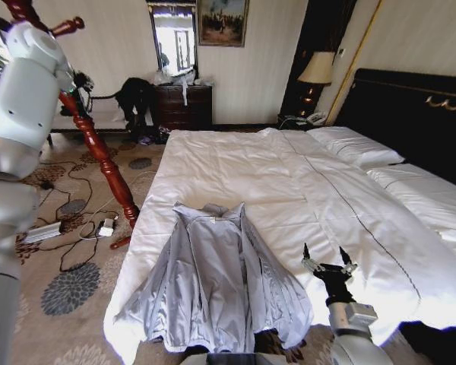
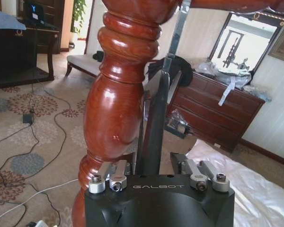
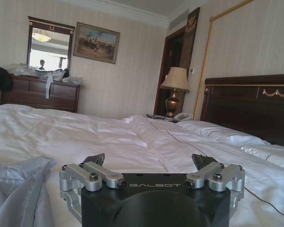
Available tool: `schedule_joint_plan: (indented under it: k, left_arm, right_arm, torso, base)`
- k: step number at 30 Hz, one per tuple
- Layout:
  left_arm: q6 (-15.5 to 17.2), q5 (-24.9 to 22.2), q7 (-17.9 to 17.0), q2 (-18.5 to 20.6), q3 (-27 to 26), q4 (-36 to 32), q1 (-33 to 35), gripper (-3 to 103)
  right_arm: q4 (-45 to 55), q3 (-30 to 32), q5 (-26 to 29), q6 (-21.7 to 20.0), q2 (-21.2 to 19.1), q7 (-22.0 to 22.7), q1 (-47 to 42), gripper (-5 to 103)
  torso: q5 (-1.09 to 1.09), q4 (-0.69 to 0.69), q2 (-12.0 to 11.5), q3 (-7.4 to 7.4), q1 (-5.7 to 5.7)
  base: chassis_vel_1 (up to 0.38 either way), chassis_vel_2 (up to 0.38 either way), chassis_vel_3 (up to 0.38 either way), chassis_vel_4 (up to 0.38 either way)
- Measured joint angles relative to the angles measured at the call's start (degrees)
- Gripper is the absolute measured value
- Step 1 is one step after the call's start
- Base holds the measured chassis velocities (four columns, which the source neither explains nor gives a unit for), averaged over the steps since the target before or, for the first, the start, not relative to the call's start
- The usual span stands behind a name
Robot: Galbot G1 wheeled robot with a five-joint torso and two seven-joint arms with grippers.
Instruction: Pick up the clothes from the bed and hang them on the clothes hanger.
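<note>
The clothes, a light grey jacket point(image 1: 213, 281), lie spread open and flat on the near left part of the white bed point(image 1: 289, 175), collar toward the back wall. My right gripper point(image 1: 324, 255) hovers open just over the sheet to the jacket's right, nothing between its fingers. Its wrist view has the jacket's edge point(image 3: 19, 189) beside the open right gripper point(image 3: 149, 161). The clothes hanger, a red-brown turned wooden stand point(image 1: 99, 148), rises off the bed's left side. My left arm is raised there, the left gripper point(image 2: 163, 80) partly open and empty right beside the post point(image 2: 118, 94).
A black garment point(image 1: 134, 95) hangs on a chair by the dark dresser point(image 1: 184, 105) and mirror at the back wall. Cables and a power strip point(image 1: 42, 232) litter the patterned carpet left of the bed. A lamp point(image 1: 316, 70) and the dark headboard point(image 1: 418, 114) stand at the right.
</note>
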Motion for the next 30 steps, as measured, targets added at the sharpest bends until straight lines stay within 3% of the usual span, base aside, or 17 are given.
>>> schedule_joint_plan:
  k: [5,7,25,30]
  left_arm:
    - [-0.7,0.5,0.3,0.9,-0.4,-1.1,0.7,22]
    - [-0.7,0.5,0.4,1.3,-0.5,-1.9,1.0,20]
    - [-2.4,2.8,1.7,4.2,-0.2,-9.3,2.7,17]
    - [-2.8,3.4,1.5,6.0,-0.2,-15.5,4.6,17]
  right_arm:
    - [-0.4,-0.3,-0.2,0.2,0.4,0.0,-0.1,100]
    - [-0.4,-0.3,-0.3,0.3,0.4,0.0,-0.2,100]
    - [-0.3,-0.9,-1.1,0.3,1.1,-0.1,-0.4,100]
    - [-0.6,-1.0,-1.3,0.3,1.3,-0.1,-0.2,100]
  torso:
    - [0.00,-0.01,0.0,0.00,0.00]
    - [0.01,-0.05,0.0,0.00,0.00]
    - [-0.01,0.01,0.0,0.00,0.00]
    - [-0.01,0.01,0.0,0.00,0.00]
  base:
    - [0.000,0.000,0.000,0.000]
    - [0.000,0.000,0.000,0.000]
    - [0.000,0.000,0.000,0.000]
    - [0.000,0.000,0.000,0.000]
